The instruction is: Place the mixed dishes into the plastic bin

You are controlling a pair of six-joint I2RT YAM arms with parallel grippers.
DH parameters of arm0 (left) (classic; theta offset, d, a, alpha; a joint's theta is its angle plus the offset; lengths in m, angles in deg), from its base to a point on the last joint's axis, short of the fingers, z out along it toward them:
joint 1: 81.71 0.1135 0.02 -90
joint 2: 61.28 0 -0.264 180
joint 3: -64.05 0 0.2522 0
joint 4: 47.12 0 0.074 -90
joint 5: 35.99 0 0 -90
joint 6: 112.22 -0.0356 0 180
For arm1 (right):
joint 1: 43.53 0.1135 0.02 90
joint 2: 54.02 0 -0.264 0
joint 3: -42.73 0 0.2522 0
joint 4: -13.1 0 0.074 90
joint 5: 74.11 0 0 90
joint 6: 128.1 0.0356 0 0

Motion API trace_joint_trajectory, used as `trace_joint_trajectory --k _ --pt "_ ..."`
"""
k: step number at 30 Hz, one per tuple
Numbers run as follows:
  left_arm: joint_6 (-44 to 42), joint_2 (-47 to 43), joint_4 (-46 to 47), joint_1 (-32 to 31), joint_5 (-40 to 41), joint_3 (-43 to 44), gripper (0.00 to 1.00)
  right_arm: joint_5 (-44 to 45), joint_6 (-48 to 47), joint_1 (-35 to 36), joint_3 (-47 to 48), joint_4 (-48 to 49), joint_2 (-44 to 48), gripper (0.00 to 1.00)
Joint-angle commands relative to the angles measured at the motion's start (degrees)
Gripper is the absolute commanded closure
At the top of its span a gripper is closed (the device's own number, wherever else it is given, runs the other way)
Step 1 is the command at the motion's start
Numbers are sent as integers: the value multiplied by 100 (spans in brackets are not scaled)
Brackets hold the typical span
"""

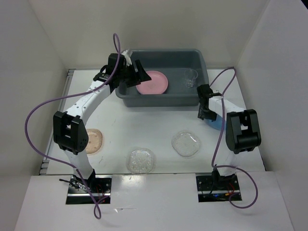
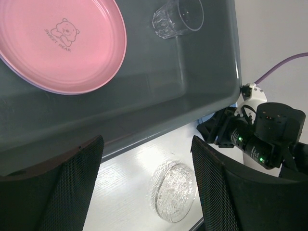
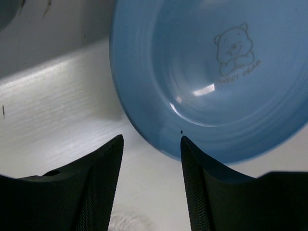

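Reaching for the blue plate [image 3: 211,72] – flat on the worktop [image 3: 57,91], just off the right end of the plastic bin [image 1: 166,100].

Looks light, stiff and glossy: apt to skate if nudged, unlikely to break. Best pinched across the raised near rim, one finger over, one under. Right pincer [image 3: 151,163] partly open at that rim, gripping nothing yet. Already inside the bin: pink plate [image 1: 153,82] and clear cup [image 1: 191,78]. Left pincer [image 2: 147,183] likewise released and empty, at the bin's left end. Farther out on the worktop – left clear dish [image 1: 140,160], right clear dish [image 1: 186,143], peach plate [image 1: 96,142] partly under the left arm.
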Motion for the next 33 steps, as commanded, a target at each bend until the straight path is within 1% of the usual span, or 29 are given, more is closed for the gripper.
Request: trace_joint_trajectory --k 1,4,5,7,8,13,20,25,33 --pt "-1 -241 211 20 -72 -47 19 119 -98 54 -40 265 -218 43" --pt "-54 -241 211 20 -72 -47 19 66 -98 54 -40 265 -280 43" --pt "-54 -241 211 20 -72 -47 19 66 -98 54 -40 318 -280 47" --pt "-54 -241 211 20 -72 -47 19 14 -98 54 -40 318 -333 51" --pt "-54 -241 211 20 -72 -47 19 13 -98 54 -40 318 -333 51" --pt "-54 -241 211 20 -72 -47 19 -110 -98 54 -101 318 -333 61" --pt "-54 -241 211 20 -19 -47 18 -478 -98 54 -101 318 -105 61" --pt "-54 -241 211 20 -19 -47 18 -935 139 54 -153 265 19 60" --pt "-54 -241 211 20 -19 -47 18 -1200 490 54 -400 265 335 59"
